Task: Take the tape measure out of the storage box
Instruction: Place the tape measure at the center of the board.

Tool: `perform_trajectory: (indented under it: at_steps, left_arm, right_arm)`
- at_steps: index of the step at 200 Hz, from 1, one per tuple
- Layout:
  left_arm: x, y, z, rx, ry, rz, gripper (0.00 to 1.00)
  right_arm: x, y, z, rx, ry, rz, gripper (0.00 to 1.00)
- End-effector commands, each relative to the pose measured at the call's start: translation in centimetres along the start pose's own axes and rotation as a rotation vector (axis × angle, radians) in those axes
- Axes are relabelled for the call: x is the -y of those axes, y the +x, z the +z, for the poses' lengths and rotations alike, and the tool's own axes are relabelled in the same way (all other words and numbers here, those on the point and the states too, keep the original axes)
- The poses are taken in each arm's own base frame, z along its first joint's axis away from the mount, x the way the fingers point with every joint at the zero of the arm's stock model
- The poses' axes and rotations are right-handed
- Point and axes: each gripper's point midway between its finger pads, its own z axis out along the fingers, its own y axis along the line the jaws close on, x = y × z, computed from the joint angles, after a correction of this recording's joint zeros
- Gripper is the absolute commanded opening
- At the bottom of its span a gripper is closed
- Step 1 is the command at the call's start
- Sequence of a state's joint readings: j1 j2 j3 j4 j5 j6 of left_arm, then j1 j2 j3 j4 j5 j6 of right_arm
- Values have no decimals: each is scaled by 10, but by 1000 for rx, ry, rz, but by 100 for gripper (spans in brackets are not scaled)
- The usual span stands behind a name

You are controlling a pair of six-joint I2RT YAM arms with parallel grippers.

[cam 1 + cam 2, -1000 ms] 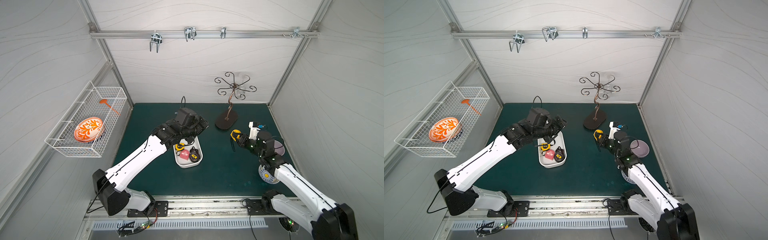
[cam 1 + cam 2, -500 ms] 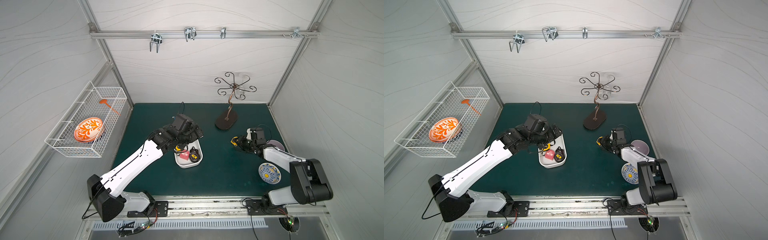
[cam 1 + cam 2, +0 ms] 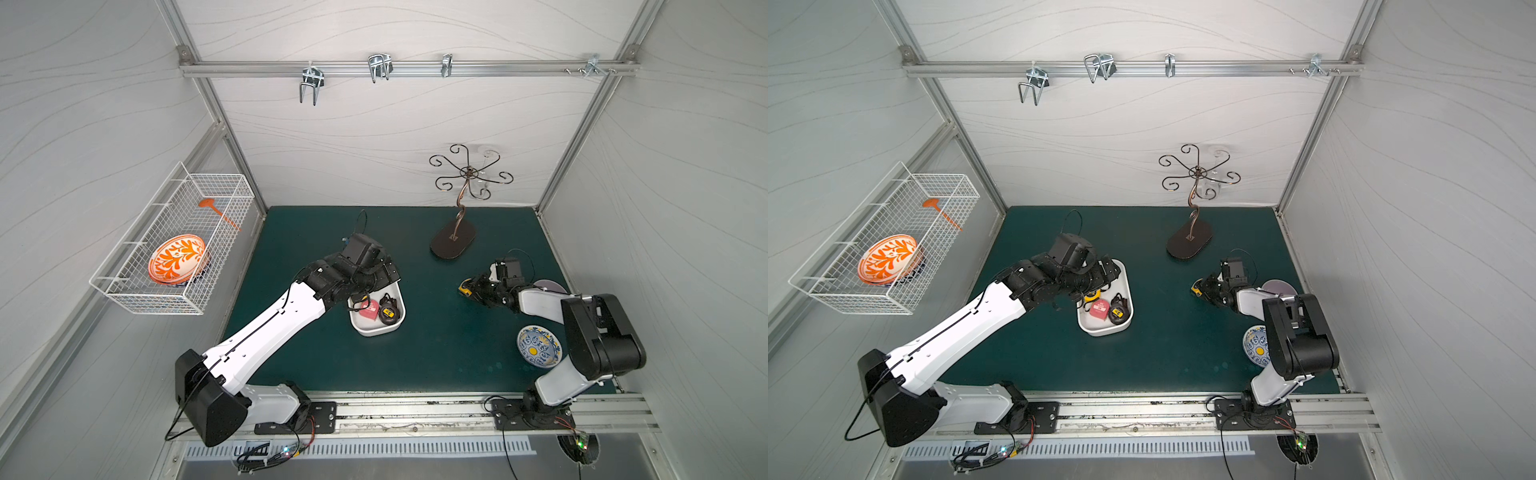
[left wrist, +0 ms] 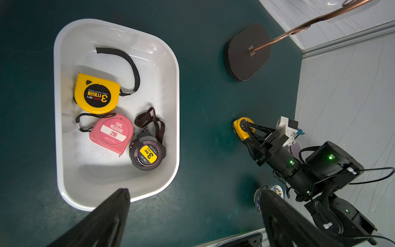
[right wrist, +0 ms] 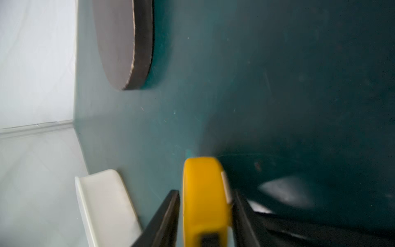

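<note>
Left claw (image 4: 195, 192) hovers spread wide above the storage box (image 4: 96, 171) — inside we see a large yellow tape measure (image 4: 96, 94), a pink one (image 4: 112, 131) and a black one (image 4: 147, 153). Right claw (image 4: 246, 130) straddles a small yellow tape measure (image 4: 238, 126) on the worktop (image 4: 203, 64) — closed on it, pinching.

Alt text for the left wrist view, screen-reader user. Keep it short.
A white storage box on a dark green mat holds a yellow tape measure, a pink tape measure and a round black tape measure. Beside the box, the right gripper has its jaws either side of a smaller yellow tape measure; the open left gripper frames the foreground.
</note>
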State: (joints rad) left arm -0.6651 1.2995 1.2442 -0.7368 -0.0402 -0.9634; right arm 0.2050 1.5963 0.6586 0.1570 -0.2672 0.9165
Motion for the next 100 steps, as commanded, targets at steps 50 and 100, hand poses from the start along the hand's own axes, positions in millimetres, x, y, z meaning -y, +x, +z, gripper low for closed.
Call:
perform_trajectory:
  at_steps: [50,100]
  left_arm:
    - [-28,5,27,-119,-167,133,100]
    - [-40,33,58,-319,-238,209,98]
  right_arm:
    - [-11,12,-35,18,19,-92,90]
    - [-21,26,-71,10,41,-143,99]
